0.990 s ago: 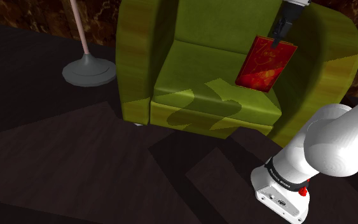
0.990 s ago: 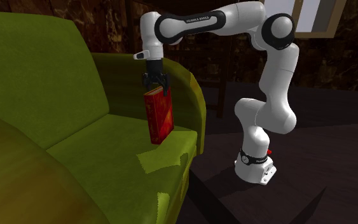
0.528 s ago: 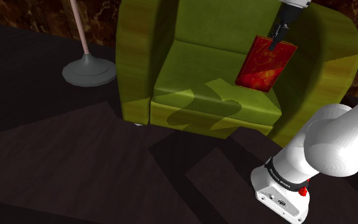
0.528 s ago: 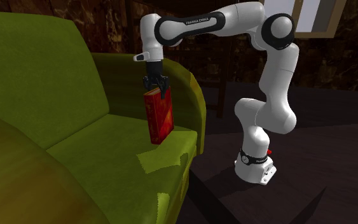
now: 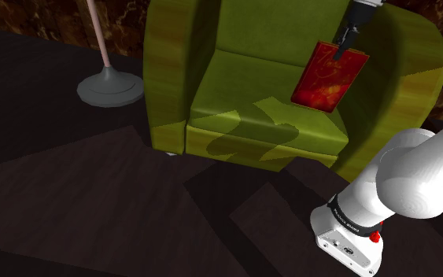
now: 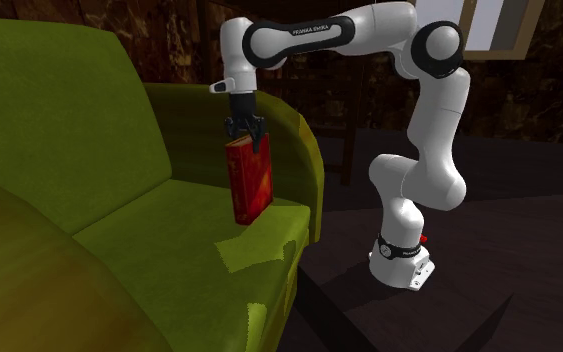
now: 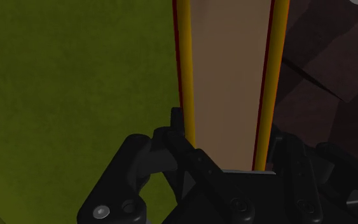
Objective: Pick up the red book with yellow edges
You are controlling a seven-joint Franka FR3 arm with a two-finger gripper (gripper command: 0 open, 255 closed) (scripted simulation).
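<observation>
Raised slightly, one red book [image 5: 327, 76], one gripper [image 5: 342, 50], one armchair [image 5: 239, 94]

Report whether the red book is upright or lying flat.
Upright: the gripper clasps the red book by its top edge; it points down toward the armchair seat.

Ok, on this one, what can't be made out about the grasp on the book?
Shoulder view: the arm between its base and the gripper lies beyond the picture's edges.
Second exterior view: whether the red book touches the green seat cushion; its lower corner overlaps the cushion.
Wrist view: the book's far end runs off the edge; the fingers hide its near end.
Cover print: too small to read.
</observation>
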